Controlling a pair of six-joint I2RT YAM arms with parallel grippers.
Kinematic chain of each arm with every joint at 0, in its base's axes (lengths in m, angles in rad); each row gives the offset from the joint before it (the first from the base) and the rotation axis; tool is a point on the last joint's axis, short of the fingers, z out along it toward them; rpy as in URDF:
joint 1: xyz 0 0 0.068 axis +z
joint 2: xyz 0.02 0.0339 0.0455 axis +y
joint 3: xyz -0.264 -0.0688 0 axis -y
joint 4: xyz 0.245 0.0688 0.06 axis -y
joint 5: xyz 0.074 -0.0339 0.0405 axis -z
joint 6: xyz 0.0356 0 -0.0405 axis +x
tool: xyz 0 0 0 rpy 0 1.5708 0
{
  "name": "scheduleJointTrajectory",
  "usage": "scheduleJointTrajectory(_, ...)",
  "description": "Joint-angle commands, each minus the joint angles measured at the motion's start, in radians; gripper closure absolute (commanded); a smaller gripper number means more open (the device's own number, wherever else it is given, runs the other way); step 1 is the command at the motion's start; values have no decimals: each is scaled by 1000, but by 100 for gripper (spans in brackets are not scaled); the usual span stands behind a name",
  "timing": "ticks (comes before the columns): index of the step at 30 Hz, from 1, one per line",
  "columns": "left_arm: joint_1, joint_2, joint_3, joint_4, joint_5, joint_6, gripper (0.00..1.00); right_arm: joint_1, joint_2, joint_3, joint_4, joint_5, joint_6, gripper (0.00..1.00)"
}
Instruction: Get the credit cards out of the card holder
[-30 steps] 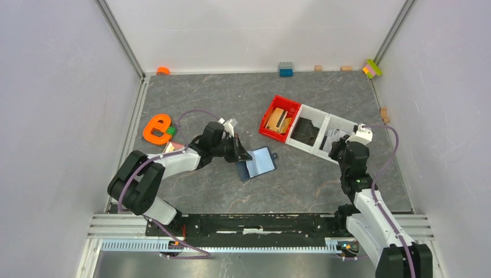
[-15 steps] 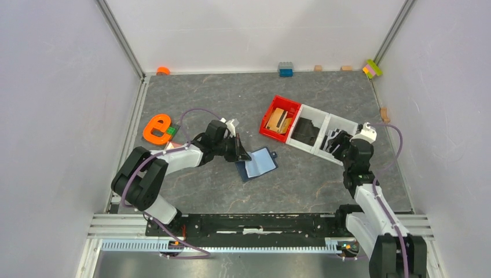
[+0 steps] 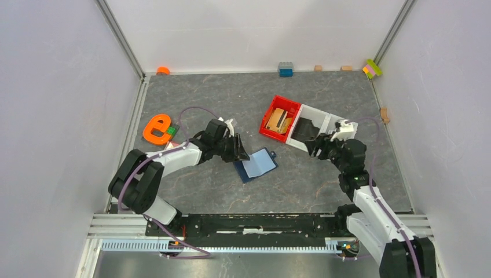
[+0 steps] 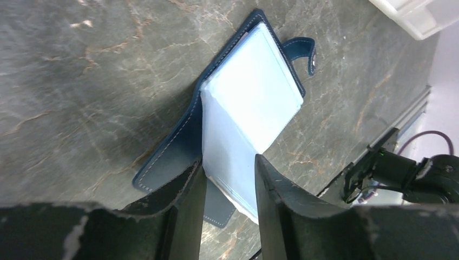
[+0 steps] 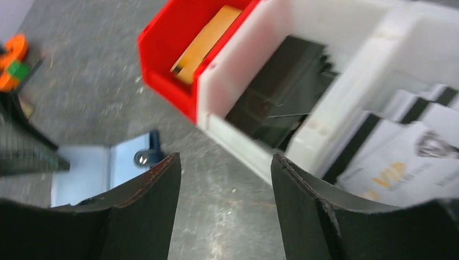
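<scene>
While the card holder point(image 4: 251, 89) lies spread open on the grey table point(image 3: 231, 92), the left gripper point(image 4: 228, 162) sits at its near edge. Its fingers point(image 4: 187, 200) are parted, and one pale-blue inner leaf passes between them; whether the pads touch that leaf is hard to tell. The snap tab point(image 4: 303, 49) lies beyond the fingertips, off to their right.

The right gripper point(image 5: 224, 157) also has its fingers spread, with nothing between them. Just ahead of its tips is the white tray point(image 5: 243, 49), and the red tray point(image 5: 168, 32) joins it ahead and to the left. To the right of the fingers, in the white tray's end compartment, lie what seem through the blur to be credit cards point(image 5: 400, 162), pale with dark stripes. The holder is low to this gripper's left.
</scene>
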Motion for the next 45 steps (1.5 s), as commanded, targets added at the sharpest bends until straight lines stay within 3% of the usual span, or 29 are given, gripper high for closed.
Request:
scheduleJointTrajectory(1,1,-98,70,-151,-159,87,53,124,64,63,-3,-22,-102,33)
scheduleJointTrajectory(6,1,-190,47,-179,-236,94,41,225,120,90,-12,25,-144,34)
scheduleJointTrajectory(10,0,-235,44,-213,-252,105,47,271,168,102,-12,38,-159,35)
scheduleJointTrajectory(15,-24,-262,34,-281,-334,132,71,316,226,138,-45,43,-183,36)
scheduleJointTrajectory(20,-118,-207,60,-383,-526,176,97,364,279,168,-64,55,-204,37)
scheduleJointTrajectory(22,-135,-173,72,-395,-512,183,98,388,300,177,-64,43,-213,34)
scheduleJointTrajectory(30,-138,-103,95,-402,-441,183,97,543,397,229,-69,81,-251,2)
scheduleJointTrajectory(38,-129,-156,72,-374,-494,165,98,774,495,278,16,177,-231,2)
scheduleJointTrajectory(45,-65,-332,-42,-257,-495,139,98,878,640,332,86,297,-163,5)
